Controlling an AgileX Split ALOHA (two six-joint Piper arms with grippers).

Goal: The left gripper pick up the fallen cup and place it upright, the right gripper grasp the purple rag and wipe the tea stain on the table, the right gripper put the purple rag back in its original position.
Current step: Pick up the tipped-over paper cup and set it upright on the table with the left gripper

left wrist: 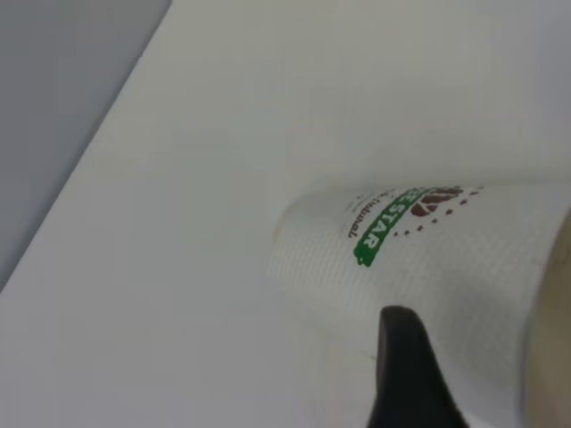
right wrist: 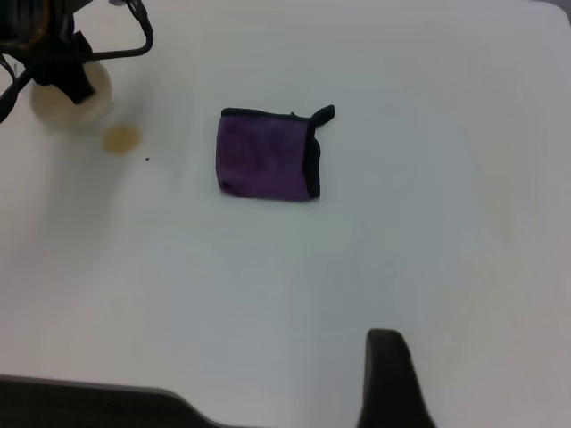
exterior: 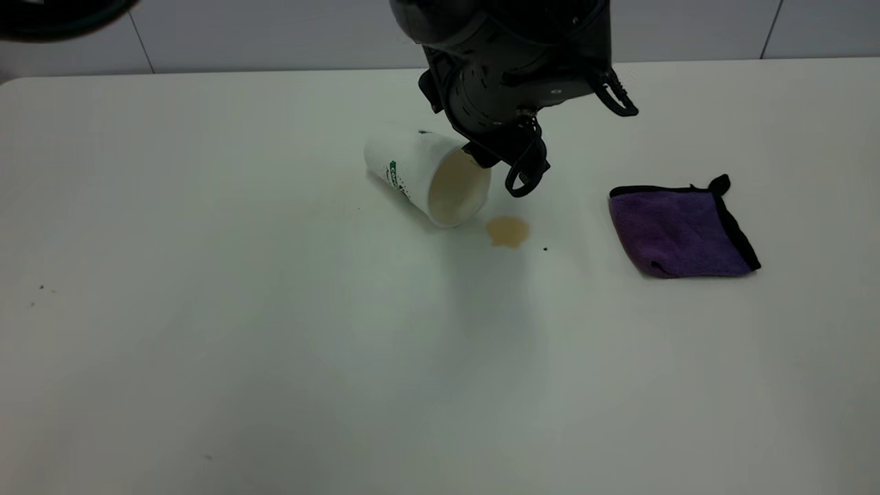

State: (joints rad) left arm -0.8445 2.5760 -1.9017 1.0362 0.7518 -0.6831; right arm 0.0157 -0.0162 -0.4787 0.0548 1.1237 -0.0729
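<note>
The cup (exterior: 426, 175) lies on its side on the white table (exterior: 275, 357), its tan-stained mouth towards the tea stain (exterior: 508, 231). My left gripper (exterior: 482, 155) hangs over the mouth end, open. One of its dark fingers (left wrist: 406, 357) shows against the cup's side (left wrist: 428, 259); I cannot tell whether it touches. The purple rag (exterior: 677, 232) lies flat to the right, untouched. In the right wrist view the rag (right wrist: 268, 165), the stain (right wrist: 120, 138) and the cup (right wrist: 67, 98) lie far off. My right gripper is high and apart, one finger (right wrist: 385, 370) showing, nothing held.
A tiny black speck (exterior: 545, 249) sits just right of the stain. The table's back edge meets a grey wall (exterior: 275, 34). A dark blurred shape (exterior: 62, 14) cuts the top left corner of the exterior view. Bare tabletop spreads in front of the cup and rag.
</note>
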